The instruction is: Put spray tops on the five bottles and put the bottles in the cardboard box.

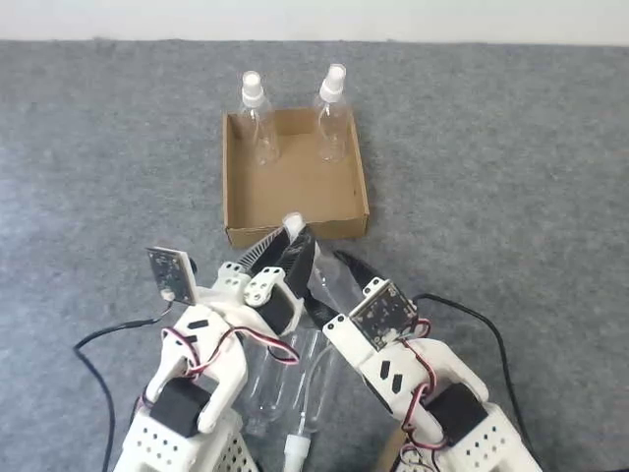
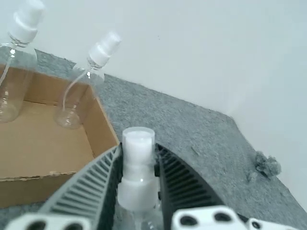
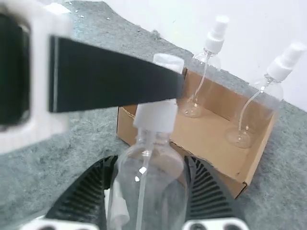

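- Left pincer [image 1: 291, 236], high view: poised just near of the box [image 1: 295, 192], its jaws clamped on a white spray top [image 1: 293, 223].
- Right pincer [image 1: 334, 277], beside it on the right, grips the clear bottle [image 1: 328, 293] beneath that top.
- Left boxed bottle [image 1: 257, 128] and right boxed bottle [image 1: 332, 123] stand upright at the box's far corners, each capped.
- Two loose bottles [image 1: 277, 379] lie on the grey table [image 1: 511, 147] between the arms, near of the pincers; a loose top [image 1: 296, 450] shows at their near end.
- Left wrist view: left pincer [image 2: 138, 154] has both ribbed fingers [image 2: 98, 177] pressed against the spray top [image 2: 138, 167]. The box [image 2: 43, 143] lies beyond, with the left boxed bottle [image 2: 14, 62] and the right boxed bottle [image 2: 79, 91] inside.
- Right wrist view: right pincer [image 3: 149, 164] is closed round the bottle [image 3: 148, 187], which stands upright between its jaws, a dip tube inside it.
- Spray top [image 3: 156, 112] sits on the bottle's neck, with a black finger [image 3: 115, 86] of the left pincer against it; whether it is screwed tight cannot be told.
- Box [image 3: 211, 139] sits just far of the held bottle, with the left boxed bottle [image 3: 206, 72] and the right boxed bottle [image 3: 261, 105] in it.
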